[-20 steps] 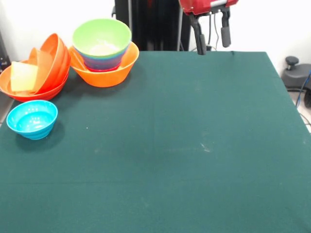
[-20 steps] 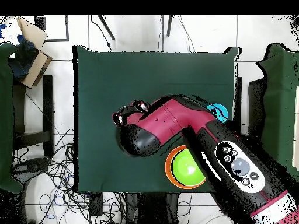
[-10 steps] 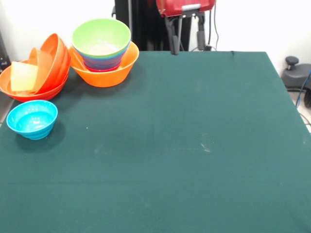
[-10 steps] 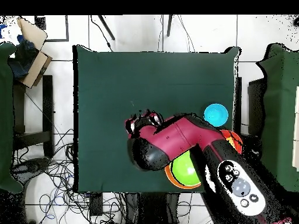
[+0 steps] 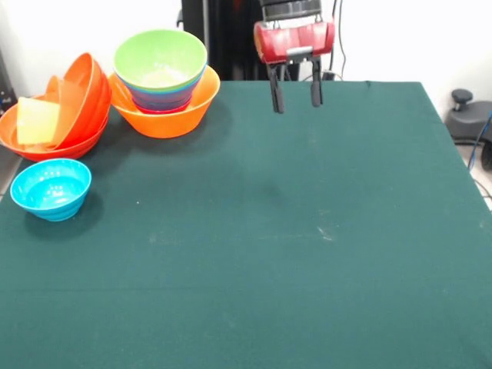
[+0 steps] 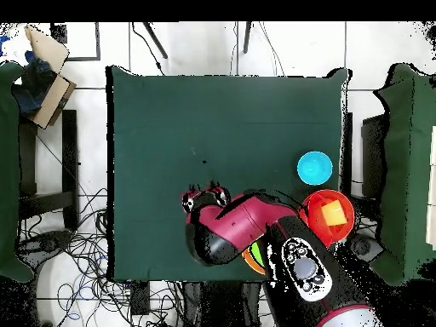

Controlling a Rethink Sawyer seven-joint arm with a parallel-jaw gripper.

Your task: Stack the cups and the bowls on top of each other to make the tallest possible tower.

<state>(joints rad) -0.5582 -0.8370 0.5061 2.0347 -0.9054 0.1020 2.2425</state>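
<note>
Hovering above table's (image 5: 323,231) far edge, gripper (image 5: 295,94) empty, fingers spread. Tower (image 5: 163,91) with lime green bowl (image 5: 161,59) topmost at far left corner; tumbler (image 5: 37,121) in red-orange bowls (image 5: 77,115) beside; cyan bowl (image 5: 51,188) at left edge.

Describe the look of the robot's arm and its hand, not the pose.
The hand has two slim black fingers under a glossy red, rounded block with a small grey plate on its front. Overhead, the arm is bulky dark-red casing with black joints and a round grey button cluster.
</note>
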